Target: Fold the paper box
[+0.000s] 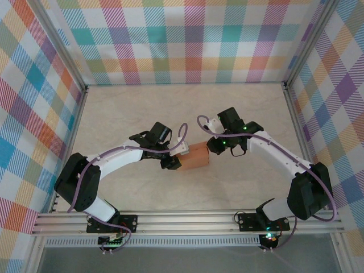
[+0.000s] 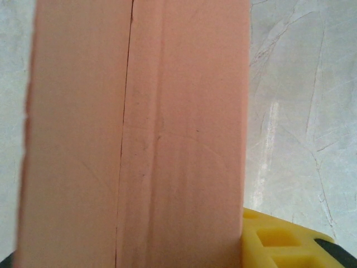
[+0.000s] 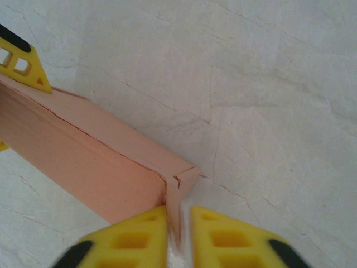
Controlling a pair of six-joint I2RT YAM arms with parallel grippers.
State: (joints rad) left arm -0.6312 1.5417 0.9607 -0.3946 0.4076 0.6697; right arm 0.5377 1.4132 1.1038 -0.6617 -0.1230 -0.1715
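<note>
Paper box (image 1: 196, 155) clamped between left end effector (image 1: 176, 159) and right end effector (image 3: 178, 216).

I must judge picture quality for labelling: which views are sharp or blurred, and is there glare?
Top view: even light, faint shadows, the paper box sharp. Left wrist view: the box very close, slightly soft, no glare. Right wrist view: box edge sharp, but the right gripper near the lens is blurred.

2 white arms (image 1: 122, 156) with black joints, purple cables (image 1: 200, 120), yellow ribbed fingers (image 3: 134, 240), green lights (image 1: 267, 229)
</note>
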